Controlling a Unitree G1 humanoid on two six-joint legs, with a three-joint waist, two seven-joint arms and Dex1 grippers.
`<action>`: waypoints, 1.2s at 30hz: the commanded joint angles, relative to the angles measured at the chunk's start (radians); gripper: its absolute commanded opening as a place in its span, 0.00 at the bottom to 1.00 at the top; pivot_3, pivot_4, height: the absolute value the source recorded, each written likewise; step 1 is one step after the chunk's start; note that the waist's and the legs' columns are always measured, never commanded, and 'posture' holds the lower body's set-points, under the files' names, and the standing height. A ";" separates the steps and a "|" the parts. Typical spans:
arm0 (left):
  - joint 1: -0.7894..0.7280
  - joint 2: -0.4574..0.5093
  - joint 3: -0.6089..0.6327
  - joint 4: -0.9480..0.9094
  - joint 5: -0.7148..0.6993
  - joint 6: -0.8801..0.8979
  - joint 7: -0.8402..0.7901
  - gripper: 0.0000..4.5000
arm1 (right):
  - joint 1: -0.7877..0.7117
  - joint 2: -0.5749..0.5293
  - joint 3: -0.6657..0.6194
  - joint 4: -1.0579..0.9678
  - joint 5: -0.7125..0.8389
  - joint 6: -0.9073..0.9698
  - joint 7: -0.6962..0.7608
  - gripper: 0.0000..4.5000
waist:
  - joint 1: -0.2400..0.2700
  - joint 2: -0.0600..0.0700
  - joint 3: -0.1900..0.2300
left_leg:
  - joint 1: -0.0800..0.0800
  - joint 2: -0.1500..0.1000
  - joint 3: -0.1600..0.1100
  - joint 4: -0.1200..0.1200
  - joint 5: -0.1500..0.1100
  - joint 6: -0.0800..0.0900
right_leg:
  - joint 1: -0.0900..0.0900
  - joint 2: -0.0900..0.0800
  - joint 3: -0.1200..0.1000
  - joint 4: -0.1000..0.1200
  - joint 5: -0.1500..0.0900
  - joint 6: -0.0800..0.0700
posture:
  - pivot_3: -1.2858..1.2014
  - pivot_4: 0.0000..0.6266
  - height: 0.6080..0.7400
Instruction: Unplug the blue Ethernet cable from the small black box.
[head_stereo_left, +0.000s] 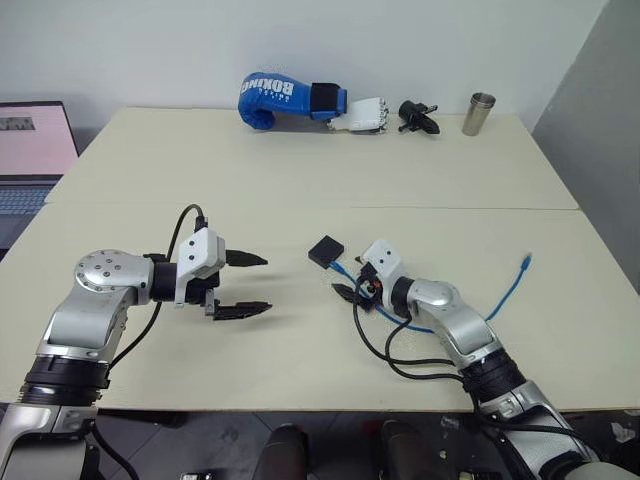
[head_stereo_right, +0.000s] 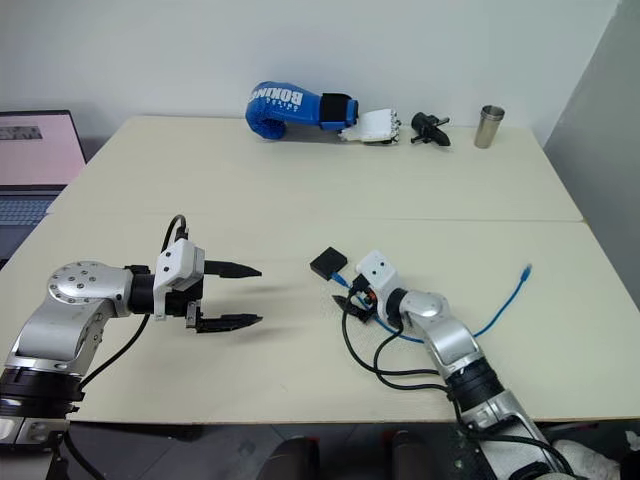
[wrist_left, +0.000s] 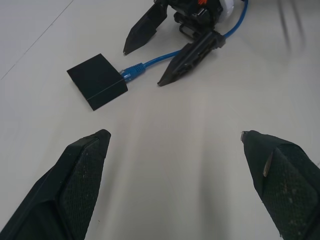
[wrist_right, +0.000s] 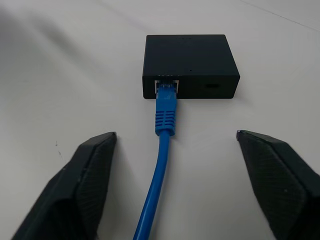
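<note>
Spanning the scene, two cream table (head_stereo_left: 300, 180) tops butt together along a seam. At the far edge lie a blue boxing glove (head_stereo_left: 275, 98), a white hand model (head_stereo_left: 364, 117), a black clamp-shaped tool (head_stereo_left: 417, 117) and a metal cup (head_stereo_left: 479, 113); a laptop (head_stereo_left: 30, 150) sits off to the left.

Left gripper (head_stereo_left: 245, 284) hovers over bare table left of centre, jaws spread wide, holding nothing.

Right gripper (wrist_right: 172, 142) points at the small black box (head_stereo_left: 326, 250), its fingers (wrist_right: 85, 180) apart on either side of the blue Ethernet cable (wrist_right: 162, 150), gripping nothing.

Cable remains plugged into the box's near edge; it runs back under the right wrist, and its free end (head_stereo_left: 526, 262) lies toward the table's right edge.
</note>
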 joint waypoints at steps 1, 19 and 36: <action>-0.025 0.013 0.020 0.012 -0.005 -0.002 0.003 1.00 | -0.015 0.003 -0.027 0.010 -0.006 -0.027 0.022 0.67 | 0.000 0.000 0.000 | 0.000 0.000 0.000 0.000 0.000 0.000 | 0.000 0.000 0.000 0.000 0.000 0.000 | 0.52 0.24 1.00; -0.068 0.014 0.015 0.082 -0.020 0.103 0.026 1.00 | -0.011 -0.015 -0.030 -0.089 -0.064 -0.068 0.042 0.01 | 0.000 0.000 0.000 | 0.000 0.000 0.000 0.000 0.000 0.000 | 0.000 0.000 0.000 0.000 0.000 0.000 | 0.52 0.24 1.00; -0.256 -0.119 0.085 0.114 -0.332 0.780 0.122 1.00 | -0.002 -0.261 0.018 -0.327 -0.242 -0.512 0.129 0.01 | -0.014 0.000 0.000 | -0.001 0.000 -0.001 0.001 0.000 0.000 | 0.000 0.000 0.000 0.001 0.000 0.000 | 0.52 0.24 1.00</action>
